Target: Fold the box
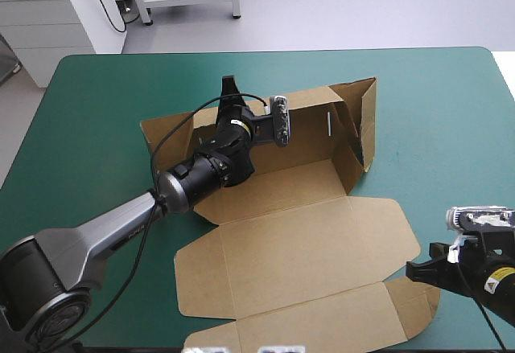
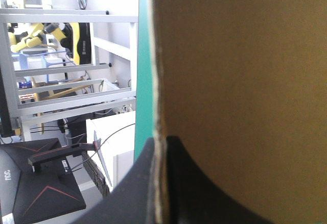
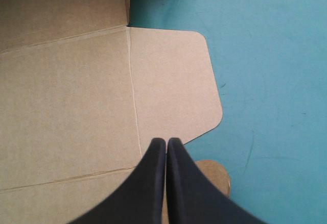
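The brown box (image 1: pixel 298 248) lies partly folded on the teal-green table (image 1: pixel 451 112). Its right wall (image 1: pixel 364 120) stands up, and the lid lies flat toward the near edge. My left gripper (image 1: pixel 228 84) is at the box's far wall. In the left wrist view its black fingers (image 2: pixel 176 152) are shut on the edge of that board (image 2: pixel 240 81). My right gripper (image 1: pixel 418 271) hovers at the lid's near right corner, shut with nothing held. In the right wrist view its tips (image 3: pixel 166 141) meet over the rounded side flap (image 3: pixel 173 86).
The teal-green cover (image 3: pixel 265 55) stretches wide to the right of the box and along the far edge. A small rounded tab (image 1: pixel 414 309) of the lid lies under the right gripper, near the table's front edge.
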